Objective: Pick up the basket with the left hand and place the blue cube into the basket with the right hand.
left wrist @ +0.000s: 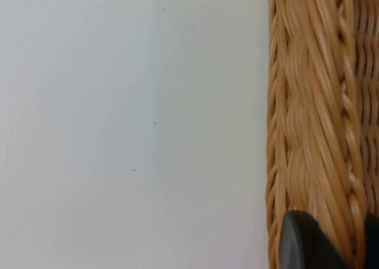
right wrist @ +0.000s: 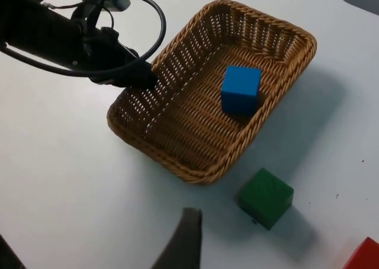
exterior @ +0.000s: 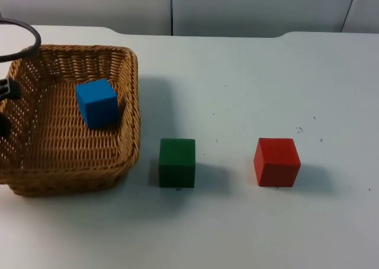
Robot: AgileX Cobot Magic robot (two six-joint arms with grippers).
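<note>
The woven basket (exterior: 127,112) is at the table's left, and the blue cube (exterior: 96,103) lies inside it near its right wall. My left gripper (exterior: 6,106) is shut on the basket's left rim. In the left wrist view the rim (left wrist: 308,133) runs between the black fingertips (left wrist: 299,245). I cannot tell whether the basket is off the table. From the right wrist view I see the basket (right wrist: 177,156), the blue cube (right wrist: 241,89) and the left gripper (right wrist: 142,76) on the rim. My right gripper (right wrist: 98,254) hangs open above the table, nothing between its fingers.
A green cube (exterior: 177,162) stands just right of the basket's near corner, also seen as the green cube (right wrist: 266,198). A red cube (exterior: 276,162) stands further right. The grey partition wall (exterior: 237,8) closes the table's far edge.
</note>
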